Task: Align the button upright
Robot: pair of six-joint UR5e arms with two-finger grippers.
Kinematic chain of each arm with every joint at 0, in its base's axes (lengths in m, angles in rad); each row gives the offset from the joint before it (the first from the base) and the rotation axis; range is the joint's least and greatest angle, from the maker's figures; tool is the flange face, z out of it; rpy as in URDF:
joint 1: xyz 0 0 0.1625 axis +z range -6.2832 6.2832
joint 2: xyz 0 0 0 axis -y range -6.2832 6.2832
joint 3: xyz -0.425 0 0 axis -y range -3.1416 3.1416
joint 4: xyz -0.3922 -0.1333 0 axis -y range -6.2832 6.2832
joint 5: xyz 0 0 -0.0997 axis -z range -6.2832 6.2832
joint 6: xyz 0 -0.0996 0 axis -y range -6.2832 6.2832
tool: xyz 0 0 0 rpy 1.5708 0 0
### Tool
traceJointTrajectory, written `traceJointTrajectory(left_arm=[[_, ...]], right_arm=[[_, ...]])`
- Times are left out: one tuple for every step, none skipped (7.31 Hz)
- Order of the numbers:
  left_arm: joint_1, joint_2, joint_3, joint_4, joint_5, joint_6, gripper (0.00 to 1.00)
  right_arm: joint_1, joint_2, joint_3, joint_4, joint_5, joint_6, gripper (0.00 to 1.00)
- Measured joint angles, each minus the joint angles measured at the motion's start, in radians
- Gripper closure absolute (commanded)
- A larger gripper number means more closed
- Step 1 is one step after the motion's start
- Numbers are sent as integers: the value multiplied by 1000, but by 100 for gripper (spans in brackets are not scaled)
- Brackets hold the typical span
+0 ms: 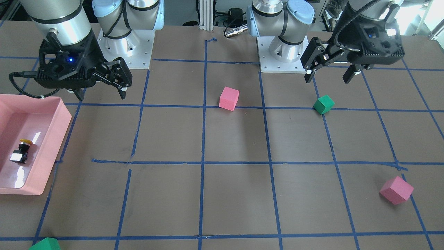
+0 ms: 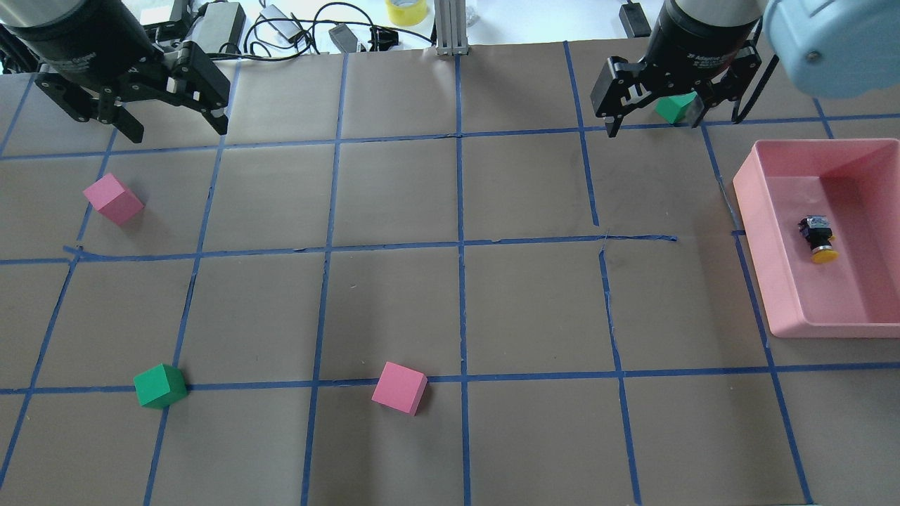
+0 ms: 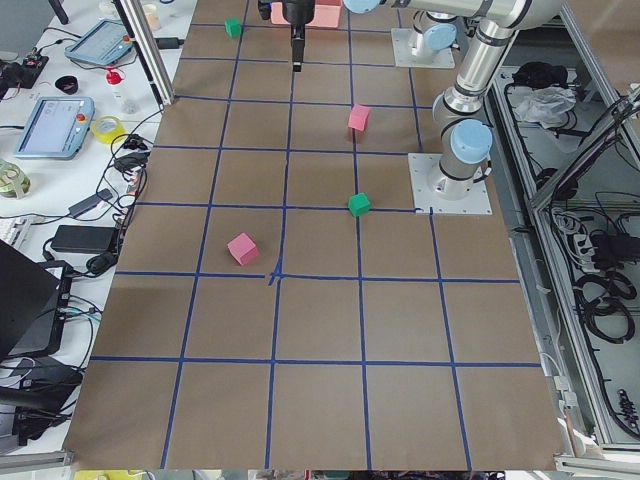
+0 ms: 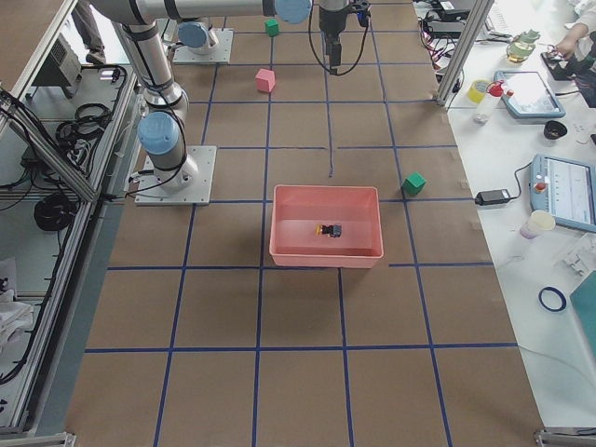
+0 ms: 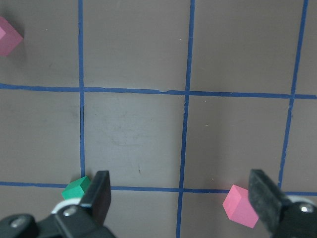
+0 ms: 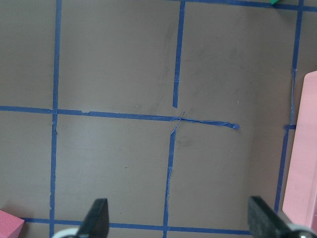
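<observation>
Item: button (image 2: 817, 239), 1 pc. Loc.: inside pink tray (image 2: 830, 329), on the robot's right side of the desk (image 2: 394, 309), roughly mid-floor of the tray, clear of all walls. Cond.: lies on its side, not upright; yellow mushroom cap points toward the robot, blocky black base w/ silvery contacts points away, short black neck between. Small, round-capped, so prob. prone to roll; the tray walls likely serve to keep it contained. Right claw (image 2: 653, 125): raised above the desk, fingers spread wide, nothing held; wrist view shows only bare desk and the tray's edge between the tips. Left claw (image 2: 177, 130): same, wide open and empty, raised over the opposite side. Both appear parked in a ready pose, open presumably for a first grasp; right claw is the nearer to the tray, so likely the one to reach in. Task status (est.): not begun, button untouched. Sundries, not part of the task: pink cube (image 2: 399, 387), second pink cube (image 2: 112, 199), green cube (image 2: 160, 385), second green cube (image 2: 673, 107) on the desk, not gripped. Blue tape grid across the desk.
</observation>
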Motion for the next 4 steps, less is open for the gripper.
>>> traceJointTrajectory(left_arm=[[1,-1,-2,0,12,2,0],[3,-5,-4,2,16,-2,0],[13,-10,-6,6,14,-8,0],[30,-11,-6,10,13,-7,0]], right_arm=[[0,-1,-1,-1,2,-1,0],[0,-1,-2,-1,5,-2,0],[0,-1,-3,-1,4,-3,0],[0,-1,-3,0,3,-4,0]])
